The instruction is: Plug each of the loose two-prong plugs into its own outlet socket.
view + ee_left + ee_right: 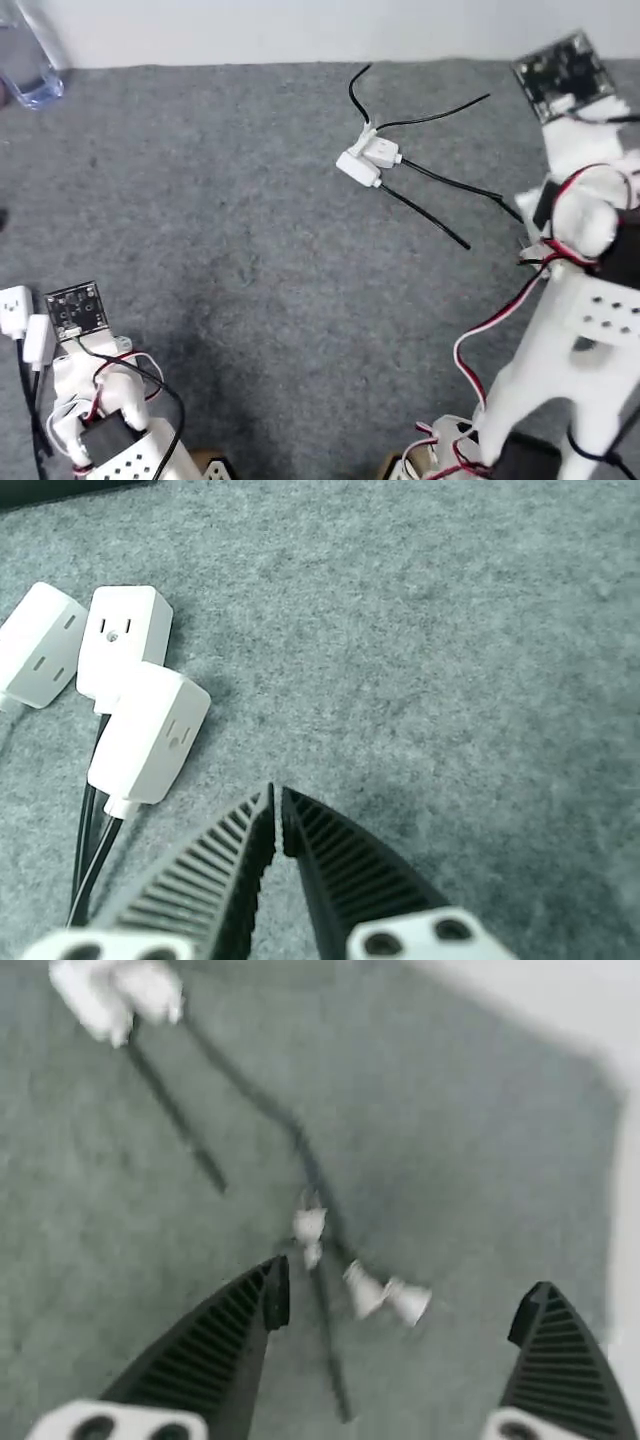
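Grey felt-like table covering (220,230) carries everything, and two plugs are seated in sockets. The left claw (277,802) is pinched together with nothing between its ribbed black fingers. Just past its tip and off to one side lie three white square plastic outlet sockets (125,640) on black cords (85,855), their slotted faces all bare. The right claw (410,1278) gapes wide and carries nothing. Ahead of it, framed by its spread fingers, sit three small white pieces (385,1300) on dark leads, too blurred to call plugs with confidence. Farther out from that claw lies a cluster of two white plastic sockets with plugs (368,157) in them, well apart from the sockets beside the left claw. By my judgement the job stands partway: every other plug is left to carry across and push home.
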`<state>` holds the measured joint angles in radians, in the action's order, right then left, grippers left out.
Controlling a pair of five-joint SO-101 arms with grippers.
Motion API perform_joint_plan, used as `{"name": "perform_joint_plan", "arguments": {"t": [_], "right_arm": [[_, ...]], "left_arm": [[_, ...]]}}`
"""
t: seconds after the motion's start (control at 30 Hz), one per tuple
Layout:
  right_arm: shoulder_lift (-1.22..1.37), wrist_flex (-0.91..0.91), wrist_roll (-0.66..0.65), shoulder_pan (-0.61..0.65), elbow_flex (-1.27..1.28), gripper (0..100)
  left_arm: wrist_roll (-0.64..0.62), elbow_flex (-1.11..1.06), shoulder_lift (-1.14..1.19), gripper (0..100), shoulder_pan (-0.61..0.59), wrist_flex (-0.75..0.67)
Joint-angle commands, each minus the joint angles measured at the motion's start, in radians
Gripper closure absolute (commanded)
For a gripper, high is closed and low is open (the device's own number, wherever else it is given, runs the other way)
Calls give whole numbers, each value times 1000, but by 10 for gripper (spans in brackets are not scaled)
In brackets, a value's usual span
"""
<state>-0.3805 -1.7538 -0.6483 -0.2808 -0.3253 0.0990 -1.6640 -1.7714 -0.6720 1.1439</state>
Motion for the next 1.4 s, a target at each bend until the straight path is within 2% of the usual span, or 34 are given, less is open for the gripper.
{"name": "perform_joint_plan", "arguments": {"t": [0.0, 0.17, 0.37, 0.5, 0.57, 0.73, 0.9, 1.1, 1.23, 1.37], "right_arm": [[-79, -33, 11, -8, 212, 659], [-191, 102, 14, 64, 601, 659], [-344, 489, 11, 143, 1060, 659], [-415, 677, 20, 220, 1260, 660], [-435, 742, 32, 260, 1333, 660], [-456, 881, 166, 277, 1448, 660], [-450, 954, 167, 282, 1536, 660], [-450, 1153, 166, 278, 1706, 660], [-458, 1182, 166, 285, 1734, 660], [-458, 1184, 166, 285, 1735, 660]], "left_arm": [[8, 2, -3, 985, 6, -23], [8, -5, -3, 985, 5, -26], [8, 31, -3, 985, 3, -21], [8, 41, -3, 986, 3, -28], [8, 45, -3, 986, 3, -28], [8, 45, -3, 986, 5, -28], [8, 41, -3, 986, 9, -28], [9, -7, -3, 986, 11, -31], [15, -4, -3, 985, 5, -31], [166, 22, -3, 985, 5, -51]]}}
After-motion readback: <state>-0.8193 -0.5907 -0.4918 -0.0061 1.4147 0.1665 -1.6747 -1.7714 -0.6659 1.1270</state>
